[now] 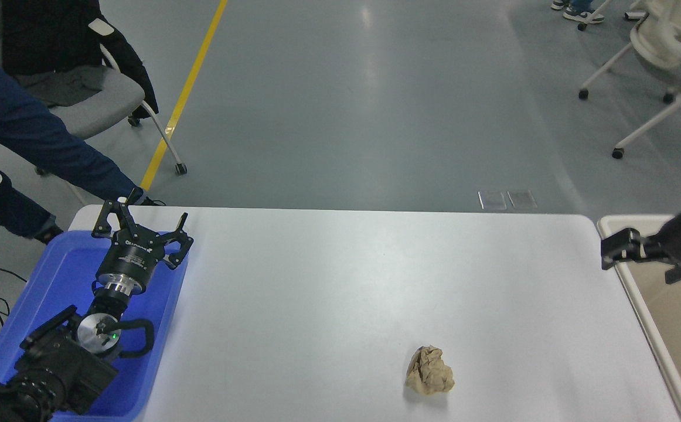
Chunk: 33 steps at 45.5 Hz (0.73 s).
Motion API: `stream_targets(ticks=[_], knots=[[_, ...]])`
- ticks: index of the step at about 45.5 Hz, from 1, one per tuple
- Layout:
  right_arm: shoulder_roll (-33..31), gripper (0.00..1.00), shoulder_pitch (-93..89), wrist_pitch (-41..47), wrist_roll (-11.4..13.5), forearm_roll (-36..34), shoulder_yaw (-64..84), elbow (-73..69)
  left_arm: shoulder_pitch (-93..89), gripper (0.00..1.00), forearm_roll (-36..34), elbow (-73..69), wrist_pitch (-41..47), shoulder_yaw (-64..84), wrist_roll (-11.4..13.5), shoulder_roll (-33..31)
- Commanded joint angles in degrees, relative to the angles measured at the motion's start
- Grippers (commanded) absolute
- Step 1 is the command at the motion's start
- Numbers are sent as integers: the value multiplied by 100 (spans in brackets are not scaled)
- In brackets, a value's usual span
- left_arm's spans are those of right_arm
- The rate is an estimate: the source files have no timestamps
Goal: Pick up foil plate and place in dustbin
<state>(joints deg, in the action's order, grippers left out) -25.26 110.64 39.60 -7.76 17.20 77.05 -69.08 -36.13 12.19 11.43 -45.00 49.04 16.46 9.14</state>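
The foil plate does not show anywhere in the head view. The dustbin point(644, 305), a cream-beige tub, stands off the table's right end and is cut by the picture's right edge. What shows of its inside is bare. My right gripper point(616, 249) comes in from the right edge above the dustbin's far left corner and reaches just over the table's right end. I cannot tell whether it is open or shut, and nothing shows in it. My left gripper point(141, 220) is open and empty, parked over the blue tray at the lower left.
A crumpled brown paper ball point(429, 370) lies on the white table point(346, 275) near its front. A blue tray point(62, 272) sits at the left end under my left arm. A person's dark blue trouser leg reaches toward the table's far left corner. Chairs stand beyond.
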Motion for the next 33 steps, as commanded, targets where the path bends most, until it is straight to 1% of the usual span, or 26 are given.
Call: stream_targets(ticks=[1, 14, 25, 33], knots=[[540, 100, 1266, 540, -6, -94, -67, -861, 0, 100, 3, 0, 0, 0, 7, 0], [487, 100, 2120, 540, 2, -94, 90, -1090, 0, 100, 12, 0, 0, 0, 24, 0], [294, 100, 2427, 540, 11, -94, 258, -1081, 0, 100, 12, 0, 0, 0, 24, 0], [285, 100, 2472, 540, 11, -94, 249, -1046, 0, 100, 3, 0, 0, 0, 24, -8]])
